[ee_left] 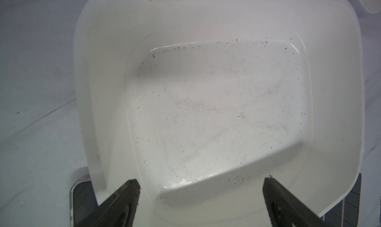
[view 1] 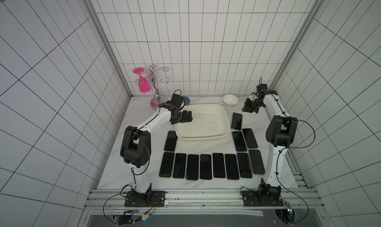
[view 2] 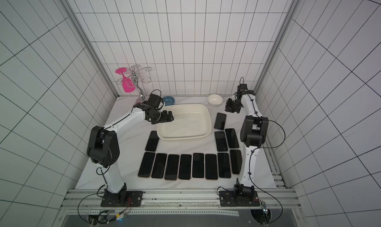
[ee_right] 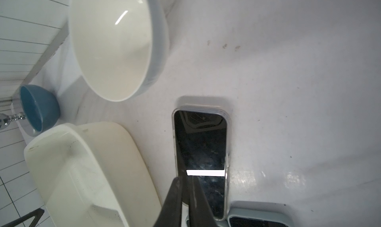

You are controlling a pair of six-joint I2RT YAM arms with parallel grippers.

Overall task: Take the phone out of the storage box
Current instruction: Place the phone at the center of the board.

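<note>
The storage box [view 1: 204,122], at twelve o'clock on the table [view 1: 206,145], looks empty, so the task seems done: all phones [view 1: 206,166] lie outside, from three to eight o'clock. The left gripper [view 1: 188,117] is spread over its nine o'clock rim; the right gripper [view 1: 248,109] is pressed together, empty.

The left arm [view 1: 152,118] and the right arm [view 1: 273,166] have smooth white links. Their joints [view 1: 135,147] are bulky black housings. Thin black cables [view 1: 314,134] run along the links and hang in loops. Each arm has a black base plate [view 1: 158,199] with small screws. The left gripper [ee_left: 201,180] has flat, dark grey fingers [ee_left: 123,201].
</note>
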